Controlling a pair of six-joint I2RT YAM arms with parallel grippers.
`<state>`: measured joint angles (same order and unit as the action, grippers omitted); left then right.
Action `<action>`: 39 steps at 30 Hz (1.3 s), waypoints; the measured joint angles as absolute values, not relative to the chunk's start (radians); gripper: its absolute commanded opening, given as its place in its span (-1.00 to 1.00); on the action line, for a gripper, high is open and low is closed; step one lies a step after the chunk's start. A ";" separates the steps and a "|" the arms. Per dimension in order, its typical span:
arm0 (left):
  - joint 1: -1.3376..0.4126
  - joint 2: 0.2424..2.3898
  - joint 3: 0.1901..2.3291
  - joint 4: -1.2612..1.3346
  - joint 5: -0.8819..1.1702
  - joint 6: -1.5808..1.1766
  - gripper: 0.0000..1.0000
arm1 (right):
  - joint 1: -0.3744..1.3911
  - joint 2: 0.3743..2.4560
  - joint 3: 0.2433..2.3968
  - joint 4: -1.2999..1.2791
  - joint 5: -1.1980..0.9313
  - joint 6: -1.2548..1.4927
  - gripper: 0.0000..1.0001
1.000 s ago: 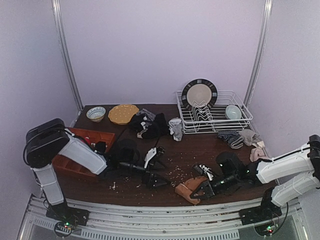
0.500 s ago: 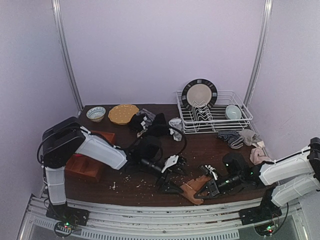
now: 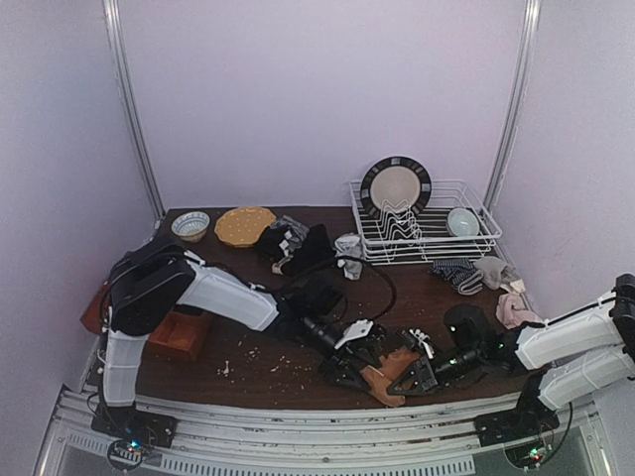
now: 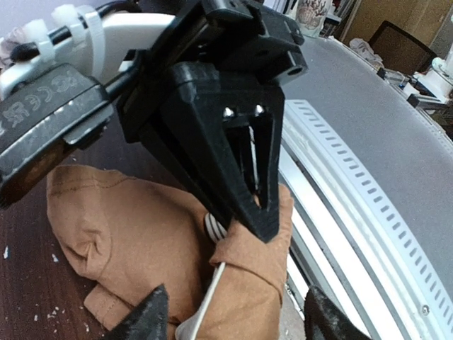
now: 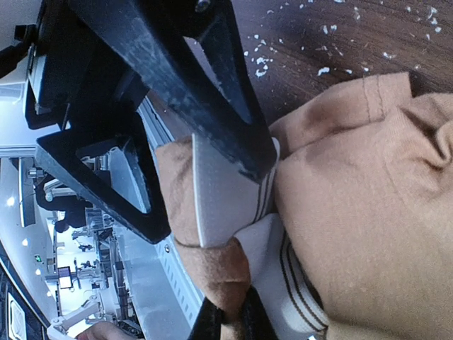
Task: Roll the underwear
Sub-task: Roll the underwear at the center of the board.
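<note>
Top view, location: tan underwear (image 3: 385, 387) lay bunched at the counter's (image 3: 248, 369) near edge, between both end effectors.
Top view, left end effector (image 3: 362, 355): sat at the cloth's left side; its gap could not be read from above.
Left wrist, left end effector (image 4: 237, 319): jaws stood apart, straddling a fold, not clamped.
Left wrist, right end effector (image 4: 258, 212): fingers together, pinching cloth beside the white striped waistband (image 4: 212, 228).
Right wrist, right end effector (image 5: 228, 319): narrow, holding a tan fold.
Handling: judged light, limp, not slippery; likely to sag and unroll if released.
Hold: best at the waistband hem, pinching through all layers.
</note>
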<state>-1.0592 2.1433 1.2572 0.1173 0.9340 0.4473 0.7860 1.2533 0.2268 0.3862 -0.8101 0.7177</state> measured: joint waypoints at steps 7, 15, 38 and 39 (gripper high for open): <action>-1.069 2.215 1.358 -0.004 0.956 0.480 -0.64 | 0.786 1.246 0.227 0.376 -0.809 0.714 -1.00; -1.069 2.241 1.385 -0.038 0.975 0.452 -1.00 | 0.810 1.138 0.242 0.228 -0.740 0.677 -0.10; -1.031 2.426 1.694 -0.603 1.190 0.237 -1.00 | 1.386 1.095 0.597 -0.299 0.122 0.344 -0.06; -1.025 2.434 1.703 -0.615 1.208 0.224 -1.00 | 1.404 1.125 0.607 -0.299 0.144 0.328 -0.06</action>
